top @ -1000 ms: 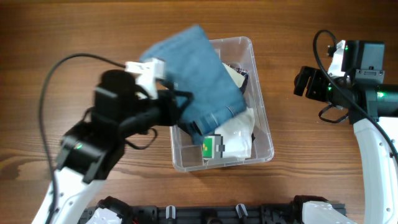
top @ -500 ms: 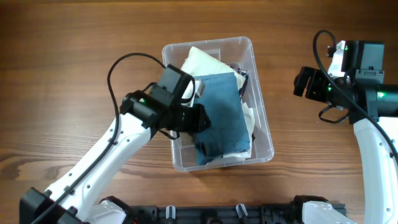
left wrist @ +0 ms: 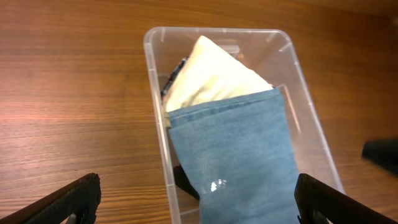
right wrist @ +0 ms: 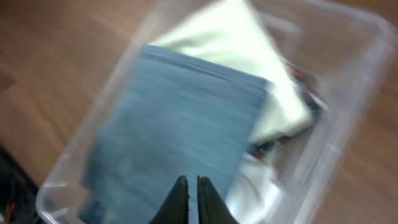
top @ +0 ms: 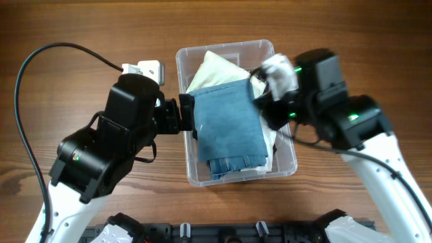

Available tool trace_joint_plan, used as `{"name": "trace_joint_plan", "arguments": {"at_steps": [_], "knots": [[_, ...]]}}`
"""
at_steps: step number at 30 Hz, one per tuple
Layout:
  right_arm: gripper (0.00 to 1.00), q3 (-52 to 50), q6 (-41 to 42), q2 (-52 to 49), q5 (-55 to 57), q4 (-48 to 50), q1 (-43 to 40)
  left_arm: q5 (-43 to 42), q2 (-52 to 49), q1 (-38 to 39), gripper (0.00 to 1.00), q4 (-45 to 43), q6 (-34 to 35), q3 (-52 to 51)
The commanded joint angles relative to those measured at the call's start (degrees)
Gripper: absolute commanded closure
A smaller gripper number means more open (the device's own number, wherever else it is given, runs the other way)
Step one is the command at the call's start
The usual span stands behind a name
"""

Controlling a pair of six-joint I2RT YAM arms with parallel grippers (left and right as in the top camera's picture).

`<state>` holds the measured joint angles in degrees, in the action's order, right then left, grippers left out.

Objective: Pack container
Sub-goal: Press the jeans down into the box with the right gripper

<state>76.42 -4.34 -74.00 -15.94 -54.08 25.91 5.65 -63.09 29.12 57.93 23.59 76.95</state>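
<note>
The clear container (top: pixel 226 46) stands mid-table, filled with folded garments. A blue denim piece (top: pixel 229 128) lies on top, over a cream garment (top: pixel 216 71) and a white one (top: pixel 273 145). My left gripper (top: pixel 183 118) hovers at the bin's left rim, open and holding nothing. In the left wrist view the gripper (left wrist: pixel 199 202) spans the container (left wrist: pixel 211 30) and denim (left wrist: pixel 236 155). My right gripper (top: pixel 262 108) reaches over the bin's right side. The blurred right wrist view shows it (right wrist: pixel 193 199) shut and empty above the denim (right wrist: pixel 174 124). Whether it touches the cloth is unclear.
A dark patterned item (top: pixel 261 84) peeks out beside the cream garment. The left arm's black cable (top: pixel 40 61) loops over the wooden table (top: pixel 81 27) at the left. A black rail (top: pixel 236 233) runs along the front edge.
The left gripper let go of the denim, opened wide and drew back to the bin's left rim. The right arm swung in from the right over the bin, and its jaws shut.
</note>
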Motion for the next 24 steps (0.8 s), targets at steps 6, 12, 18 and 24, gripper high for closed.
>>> {"name": "trace_joint_plan", "arguments": {"at_steps": [6, 12, 18, 24], "knots": [[0.96, -0.37, 1.29, -31.56, 4.35, 1.38, 9.51, 4.96, -0.83, -0.17, 0.0, 0.22, 0.68, 0.31], [0.96, -0.28, 1.95, -44.17, 4.39, 1.36, 8.87, 5.86, -0.83, -0.26, 0.0, 0.24, 0.83, 0.31], [0.92, 4.42, 4.48, -30.93, 12.59, -0.42, 7.04, 5.77, -0.83, -6.6, 0.0, 0.2, 0.87, 0.31], [0.0, 10.43, 4.68, -14.38, 13.79, 2.71, -6.21, 5.11, -4.0, -18.62, 0.0, -1.75, 0.83, 0.31]]}}
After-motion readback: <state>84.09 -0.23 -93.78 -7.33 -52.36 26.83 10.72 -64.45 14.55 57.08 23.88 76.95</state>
